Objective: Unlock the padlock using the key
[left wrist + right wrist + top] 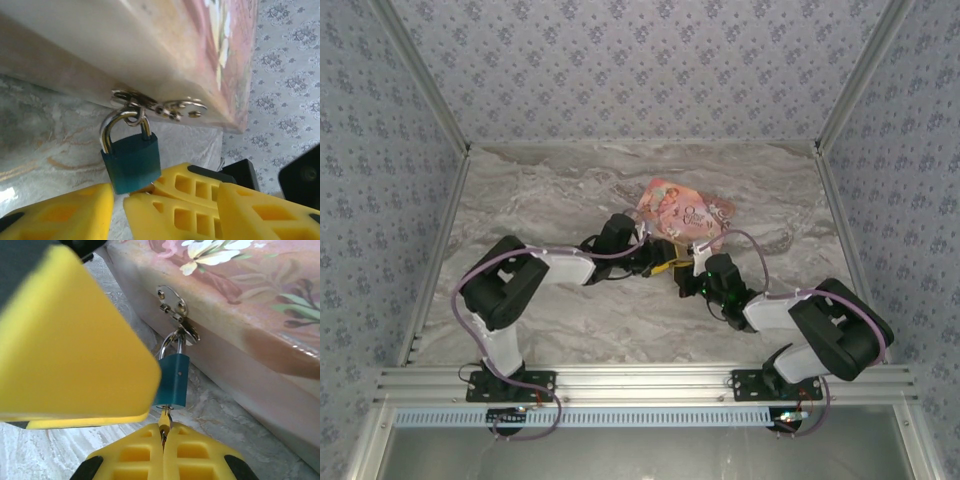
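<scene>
- From above: both arms [560, 268] meet at the near edge of the pink box [682, 212] on the marbled surface [550, 190].
- Left wrist: left fingers [60, 215] stand parted, the teal padlock [132, 160] hanging from the box's hasp [160, 106] beyond them (shackle seated in its body).
- Right wrist: right fingers [145, 455] pressed together on the key [164, 420], which meets the padlock's underside.

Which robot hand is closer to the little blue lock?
Right. The left gripper is open, its fingers short of the padlock. The right gripper sits just below, shut on the key under it.
</scene>
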Tool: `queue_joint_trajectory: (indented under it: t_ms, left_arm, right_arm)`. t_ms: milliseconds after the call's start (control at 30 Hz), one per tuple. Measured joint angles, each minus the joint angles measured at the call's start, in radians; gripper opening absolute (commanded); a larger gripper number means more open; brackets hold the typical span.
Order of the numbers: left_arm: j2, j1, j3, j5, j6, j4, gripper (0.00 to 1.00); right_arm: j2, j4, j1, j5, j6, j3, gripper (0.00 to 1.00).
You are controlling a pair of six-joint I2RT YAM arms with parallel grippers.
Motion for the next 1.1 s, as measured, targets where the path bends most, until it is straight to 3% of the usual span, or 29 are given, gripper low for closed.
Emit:
queue_joint_trajectory:
  t_ms: [333,800,1100]
  left_arm:
    - [-0.051,0.018,-0.101,-0.051,-0.060,0.025,0.60]
    - [0.015,0.021,-0.112,-0.059,-0.183,0.203,0.46]
    - [0.051,0.011,-0.112,-0.060,-0.226,0.251,0.42]
  right_arm:
    - [-0.002,-0.034,0.015,0.016,0.159,0.013,0.00]
    - [-0.034,-0.088,0.026,0.020,0.346,0.033,0.00]
    - [-0.042,-0.108,0.028,0.021,0.423,0.043,0.00]
